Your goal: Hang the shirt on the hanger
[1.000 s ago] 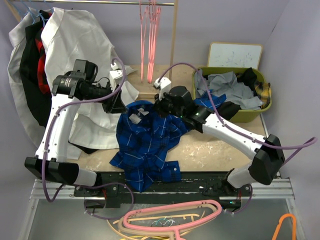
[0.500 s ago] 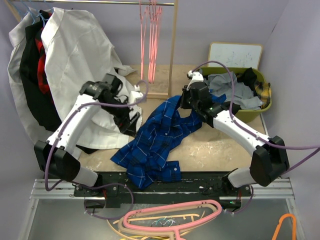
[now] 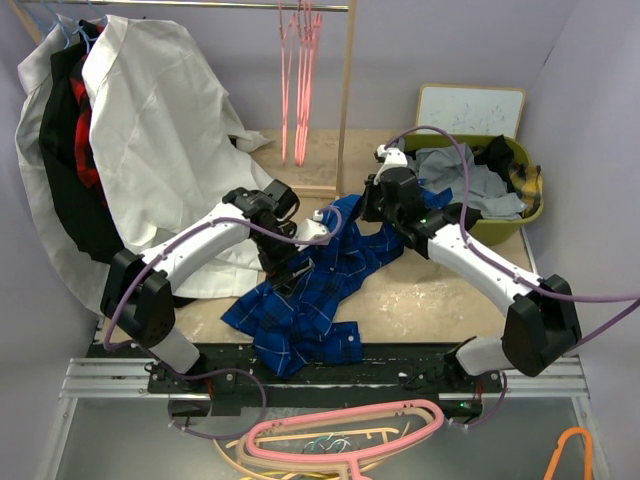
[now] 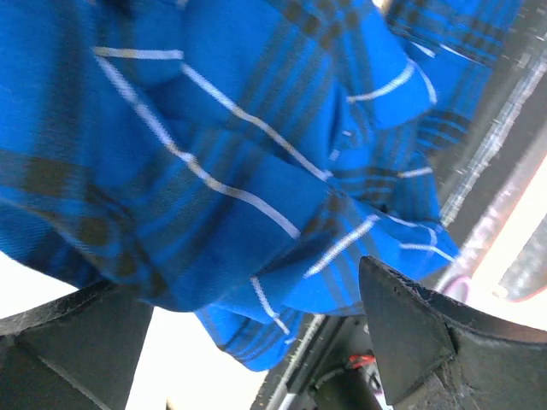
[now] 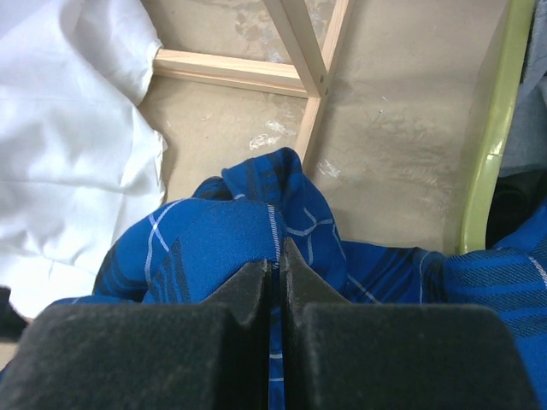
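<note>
The royal-blue checked shirt [image 3: 300,305] lies crumpled on the table, its far edge pulled up toward the back right. My right gripper [image 3: 373,212] is shut on that raised fold of the shirt [image 5: 214,239], and fabric shows between the right gripper's [image 5: 275,272] pressed fingertips. My left gripper [image 3: 287,268] hovers open over the middle of the shirt [image 4: 214,154]. Cloth fills the view above the left gripper's [image 4: 256,342] spread fingers, with nothing pinched. Thin pink hangers [image 3: 300,90] hang from the rail at the back.
A large white garment [image 3: 160,110] drapes the rack at the left, next to the left arm. A wooden rack post [image 3: 345,90] and base [image 5: 248,73] stand behind the shirt. A green bin [image 3: 500,235] of grey clothes sits at the right. A thick pink hanger [image 3: 400,412] and an orange hanger [image 3: 572,440] lie below the table's front edge.
My left gripper has opened and swung right from beside the white garment onto the shirt. The right gripper pulled the shirt's edge to the right and now holds still.
</note>
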### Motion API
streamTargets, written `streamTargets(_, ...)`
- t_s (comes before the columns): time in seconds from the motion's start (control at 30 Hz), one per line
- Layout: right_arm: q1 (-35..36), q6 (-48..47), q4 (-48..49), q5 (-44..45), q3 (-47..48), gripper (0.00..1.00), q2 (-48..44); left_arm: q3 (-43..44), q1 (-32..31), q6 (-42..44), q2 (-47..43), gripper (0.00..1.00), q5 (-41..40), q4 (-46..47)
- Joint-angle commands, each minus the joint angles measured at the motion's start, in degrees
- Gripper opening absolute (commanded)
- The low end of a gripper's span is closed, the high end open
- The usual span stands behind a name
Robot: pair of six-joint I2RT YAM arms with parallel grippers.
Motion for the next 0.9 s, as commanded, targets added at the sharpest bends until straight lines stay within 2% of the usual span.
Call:
streamTargets(0.0,0.11,0.66,2.49,-1.1,-0.2,0.0,-3.02,-0.89,0.04,-4.25,-1.17,1.0,-8.38,8.09)
streamTargets(0.1,0.06,0.48,2.93,-1.9,-0.77,0.0,-3.56,-1.02,0.07,-4.64,-2.0,1.0,-9.27,8.91)
streamTargets(0.13,0.1,0.54,3.07,-1.96,-0.93,0.0,-3.74,-1.13,0.05,-4.52,-2.17,0.98,-8.92,8.92)
streamTargets(0.17,0.09,0.63,3.1,-2.04,-1.08,0.0,-3.89,-1.23,0.04,-4.33,-2.09,0.89,-7.82,8.92)
streamTargets(0.2,0.04,0.71,3.18,-2.05,-1.16,0.0,-3.95,-1.32,0.05,-4.15,-1.82,0.78,-6.78,8.61)
streamTargets(0.27,0.05,0.9,3.23,-2.17,-1.18,0.0,-4.08,-1.63,0.02,-4.07,-0.91,0.39,-4.98,8.24)
streamTargets(0.33,0.11,0.91,3.27,-2.4,-1.23,0.0,-4.32,-1.83,0.02,-4.08,-0.6,0.05,-4.37,8.24)
streamTargets(0.37,0.11,0.93,3.23,-2.48,-1.23,0.0,-4.53,-1.63,0.07,-3.92,-0.67,0.0,-3.97,7.88)
streamTargets(0.47,0.11,0.3,2.85,-2.7,-0.98,0.0,-5.47,0.06,0.11,-2.2,-2.99,0.0,-1.73,4.9)
streamTargets(0.57,0.1,-0.79,1.96,-3.57,-0.64,0.0,-7.01,2.99,2.01,1.02,-10.99,0.0,-2.78,1.79)
streamTargets(0.73,0.08,-1.12,-1.26,-6.35,3.02,0.0,-9.66,12.55,17.34,5.27,-22.93,0.0,1.35,-0.93)
streamTargets(0.87,1.0,-2.02,-7.34,-7.25,13.56,0.0,-10.1,22.62,20.52,6.79,-25.17,0.0,5.36,-6.95)
